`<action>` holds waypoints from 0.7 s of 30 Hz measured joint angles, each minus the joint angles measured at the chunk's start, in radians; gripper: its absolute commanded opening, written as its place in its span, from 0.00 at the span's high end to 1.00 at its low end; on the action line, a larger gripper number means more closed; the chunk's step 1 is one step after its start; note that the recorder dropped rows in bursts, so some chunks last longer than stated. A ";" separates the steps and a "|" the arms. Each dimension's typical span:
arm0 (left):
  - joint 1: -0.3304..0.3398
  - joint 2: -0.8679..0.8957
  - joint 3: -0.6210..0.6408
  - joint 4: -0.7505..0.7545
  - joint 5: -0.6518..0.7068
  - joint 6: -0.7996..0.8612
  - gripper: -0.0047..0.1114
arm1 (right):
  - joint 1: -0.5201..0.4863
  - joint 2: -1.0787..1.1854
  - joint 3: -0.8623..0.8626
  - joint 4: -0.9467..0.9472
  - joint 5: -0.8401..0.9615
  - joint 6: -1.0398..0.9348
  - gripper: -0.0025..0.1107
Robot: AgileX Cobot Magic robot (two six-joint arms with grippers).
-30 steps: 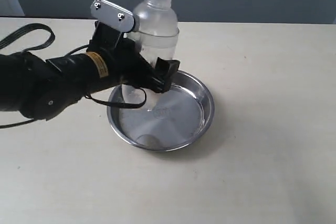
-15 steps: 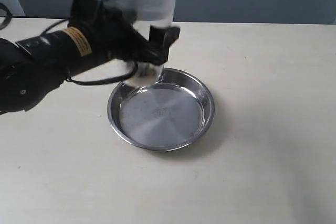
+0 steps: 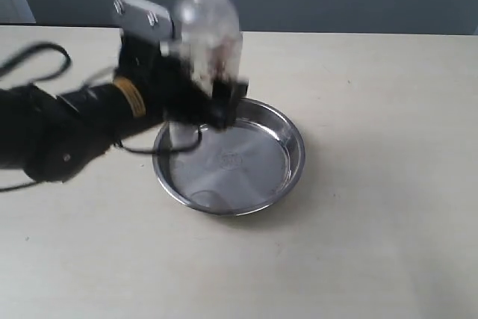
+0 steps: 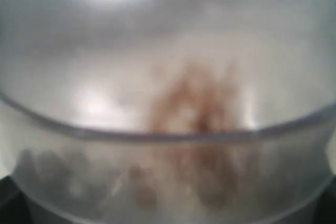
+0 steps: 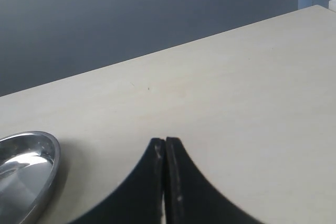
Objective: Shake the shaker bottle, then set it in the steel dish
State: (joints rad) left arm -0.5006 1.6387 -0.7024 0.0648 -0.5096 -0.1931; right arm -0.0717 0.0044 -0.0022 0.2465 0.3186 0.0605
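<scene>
While the left end effector [image 3: 206,86] gripped the blurry shaker bottle [image 3: 205,28] over the steel dish's [image 3: 296,156] edge, brown beads inside, right end effector [image 5: 165,151] pinched closed above the tabletop [image 3: 373,222].

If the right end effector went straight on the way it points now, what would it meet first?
Probably nothing near: the shut right end effector points over the beige table top toward the grey wall. The shiny round steel dish lies off to one side.

a pale beige table [image 3: 388,222] carries the steel dish [image 3: 246,173] (round, shiny, shallow), sitting flat on it.
</scene>
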 measured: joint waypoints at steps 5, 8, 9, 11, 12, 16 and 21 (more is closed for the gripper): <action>0.004 -0.031 0.034 -0.122 -0.073 0.082 0.96 | 0.000 0.000 0.000 0.000 0.000 0.000 0.98; 0.009 -0.074 0.009 -0.053 -0.147 0.016 0.96 | 0.000 0.000 0.000 0.000 0.000 0.000 0.98; -0.001 -0.082 0.004 0.069 -0.134 -0.010 0.96 | 0.000 0.000 0.000 0.000 0.000 0.000 0.98; -0.040 -0.078 -0.003 0.127 -0.072 0.036 0.96 | 0.000 0.000 0.000 0.000 0.000 0.000 0.98; -0.044 -0.058 -0.003 -0.005 -0.047 0.111 0.95 | 0.000 0.000 0.000 0.000 0.000 0.000 0.98; 0.012 0.007 -0.009 -0.361 0.080 0.199 0.96 | 0.000 0.000 0.000 0.000 0.000 0.000 0.98; -0.042 0.018 -0.015 -0.350 0.015 0.210 0.96 | 0.000 0.000 0.000 0.000 0.000 0.000 0.98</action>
State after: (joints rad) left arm -0.5427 1.6565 -0.7172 -0.2848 -0.4951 0.0172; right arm -0.0717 0.0044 -0.0022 0.2465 0.3188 0.0605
